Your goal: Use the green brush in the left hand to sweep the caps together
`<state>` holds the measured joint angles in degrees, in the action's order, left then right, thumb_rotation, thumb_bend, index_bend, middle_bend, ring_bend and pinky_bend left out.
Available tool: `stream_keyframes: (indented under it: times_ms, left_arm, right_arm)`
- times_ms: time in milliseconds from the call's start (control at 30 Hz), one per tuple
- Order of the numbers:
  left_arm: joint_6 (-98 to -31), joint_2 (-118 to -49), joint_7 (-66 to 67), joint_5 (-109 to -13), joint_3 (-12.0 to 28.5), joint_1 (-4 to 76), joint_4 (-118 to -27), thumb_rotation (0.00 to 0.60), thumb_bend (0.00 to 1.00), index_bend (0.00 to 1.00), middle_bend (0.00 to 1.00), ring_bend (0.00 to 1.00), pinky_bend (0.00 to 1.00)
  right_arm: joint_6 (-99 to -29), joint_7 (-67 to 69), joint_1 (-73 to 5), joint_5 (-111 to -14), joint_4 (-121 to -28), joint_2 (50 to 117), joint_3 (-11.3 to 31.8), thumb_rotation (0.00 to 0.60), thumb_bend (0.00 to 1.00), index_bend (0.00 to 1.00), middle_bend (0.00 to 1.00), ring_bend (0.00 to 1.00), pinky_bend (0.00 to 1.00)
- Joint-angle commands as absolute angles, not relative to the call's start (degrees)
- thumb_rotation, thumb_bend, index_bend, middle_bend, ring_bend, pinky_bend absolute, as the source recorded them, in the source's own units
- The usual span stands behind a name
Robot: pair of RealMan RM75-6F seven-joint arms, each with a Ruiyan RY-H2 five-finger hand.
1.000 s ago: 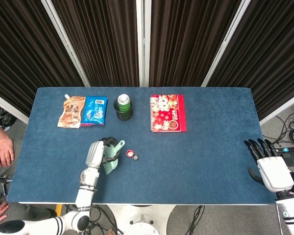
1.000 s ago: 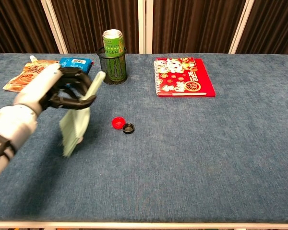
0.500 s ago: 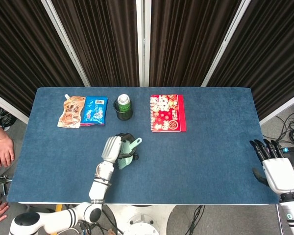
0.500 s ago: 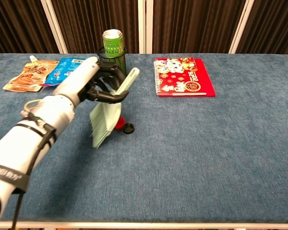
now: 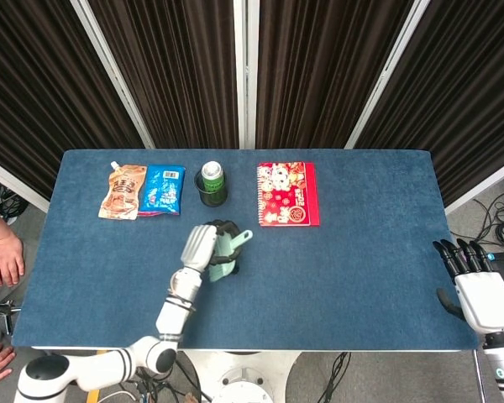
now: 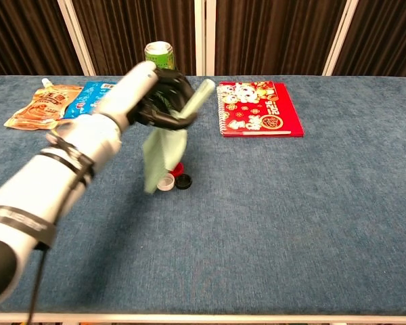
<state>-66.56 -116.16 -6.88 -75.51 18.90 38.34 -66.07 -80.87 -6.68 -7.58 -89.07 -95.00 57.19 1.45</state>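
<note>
My left hand (image 6: 152, 95) grips the green brush (image 6: 164, 152) by its handle, bristles hanging down to the blue table (image 6: 291, 217). The bristle tips sit just left of three caps lying close together: a whitish cap (image 6: 166, 181), a black cap (image 6: 183, 181) and a red cap (image 6: 178, 168) partly behind the bristles. In the head view the left hand (image 5: 203, 248) and brush (image 5: 227, 259) cover the caps. My right hand (image 5: 479, 290) hangs off the table's right edge, fingers straight and apart, holding nothing.
A green can in a black mesh cup (image 5: 212, 183) stands just behind the left hand. A red notebook (image 6: 259, 108) lies to the right of it. Two snack packets (image 5: 143, 191) lie at the back left. A person's hand (image 5: 4, 259) shows at the left edge.
My left hand has carried the brush to the right and a little away from me, up to the caps. A whitish cap now shows beside the black one. The right hand has stayed about where it was.
</note>
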Motion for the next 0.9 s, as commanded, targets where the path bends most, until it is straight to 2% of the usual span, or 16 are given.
stream_keyframes:
  times_ms: [33,200,300,400,467,533,600,700,767,900]
  left_arm:
    - [-65.6,-106.9,-6.0,-76.3,16.4,35.3,-71.3,0.6,0.48,0.55,0.6,0.43,0.41]
    - [-61.9,-95.9,-1.2,-77.6,11.3,33.2,-73.9,0.6,0.48,0.55,0.59,0.43,0.39]
    - [-58.2,-92.4,-0.1,-79.8,8.0,34.1,-71.6,0.6,0.48,0.55,0.59,0.43,0.38]
    - [-56.4,-92.2,3.1,-79.8,6.6,34.6,-68.5,0.6,0.47,0.55,0.58,0.43,0.37]
    - [-54.6,-92.4,4.4,-78.6,6.4,35.1,-67.6,0.6,0.47,0.53,0.56,0.41,0.35]
    - [-53.1,-92.5,4.7,-77.4,6.5,35.5,-67.6,0.6,0.44,0.47,0.51,0.38,0.34]
    - [-51.4,-92.0,4.1,-76.0,6.9,35.9,-68.7,0.6,0.36,0.36,0.42,0.31,0.32]
    - [-53.1,-91.3,1.8,-75.8,7.8,35.4,-70.7,0.6,0.2,0.21,0.28,0.2,0.29]
    - [-55.3,-90.8,0.0,-76.4,8.2,34.6,-71.3,0.6,0.17,0.19,0.26,0.19,0.28]
    - [-60.5,-87.8,-4.3,-74.1,10.3,31.2,-72.9,0.6,0.16,0.19,0.26,0.18,0.28]
  right_arm:
    - [-80.8,-6.5,-7.6,-89.2,-94.8,57.3,1.4,0.6,0.26,0.0,0.09,0.0,0.0]
    - [-80.6,-6.2,-7.8,-89.4,-94.4,57.8,1.3,0.6,0.26,0.0,0.08,0.0,0.0]
    - [-80.8,-6.3,-7.7,-89.5,-94.3,58.2,1.4,0.6,0.26,0.0,0.08,0.0,0.0]
    - [-81.2,-6.1,-7.5,-89.5,-94.1,58.6,1.3,0.6,0.26,0.0,0.08,0.0,0.0]
    - [-81.1,-6.2,-7.4,-89.4,-94.0,58.8,1.2,0.6,0.26,0.0,0.08,0.0,0.0]
    - [-80.9,-6.3,-7.4,-89.2,-94.0,58.8,1.2,0.6,0.26,0.0,0.08,0.0,0.0]
    - [-80.7,-6.4,-7.4,-88.9,-94.0,58.9,1.2,0.6,0.26,0.0,0.08,0.0,0.0]
    - [-80.2,-6.7,-7.4,-88.2,-94.1,58.6,1.3,0.6,0.26,0.0,0.08,0.0,0.0]
    - [-79.8,-6.8,-7.5,-87.6,-94.2,58.3,1.4,0.6,0.26,0.0,0.09,0.0,0.0]
    - [-77.3,-6.6,-7.9,-85.3,-94.1,57.6,1.4,0.6,0.27,0.0,0.08,0.0,0.0]
